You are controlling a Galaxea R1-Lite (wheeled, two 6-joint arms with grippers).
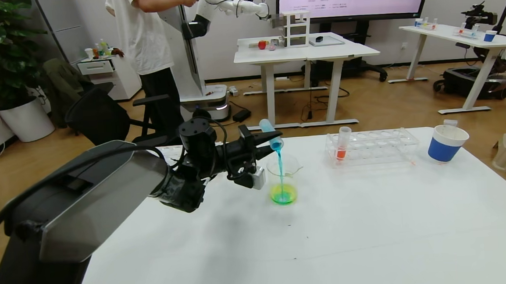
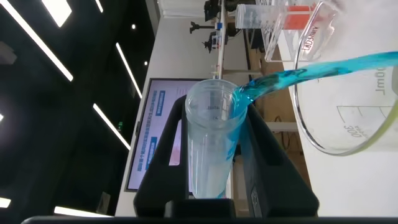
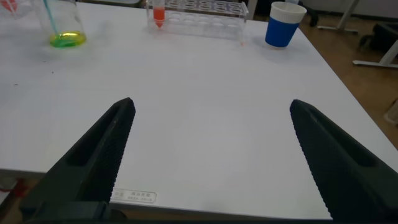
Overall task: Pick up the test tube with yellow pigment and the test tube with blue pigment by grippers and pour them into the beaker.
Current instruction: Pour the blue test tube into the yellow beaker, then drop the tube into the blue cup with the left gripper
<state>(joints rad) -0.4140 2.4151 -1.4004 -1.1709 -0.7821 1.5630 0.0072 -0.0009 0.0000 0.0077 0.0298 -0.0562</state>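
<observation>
left end effector (image 1: 275, 141) clamps blue test tube (image 1: 271, 137), seemingly pouring into beaker (image 1: 284, 177).

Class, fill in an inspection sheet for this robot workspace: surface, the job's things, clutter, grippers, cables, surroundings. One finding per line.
Surface: white table, no spills seen.
Job's things: slim clear test tube with blue pigment tilted over the small clear glass beaker, blue stream falling into yellow-green liquid.
Clutter: clear plastic tube rack holding one orange-red tube; blue-and-white paper cup.
Grippers: left gripper shut on the tube; right gripper open above bare table.
Cables: black cable looped at left wrist.
Surroundings: person, desks, wall screen, plant.
</observation>
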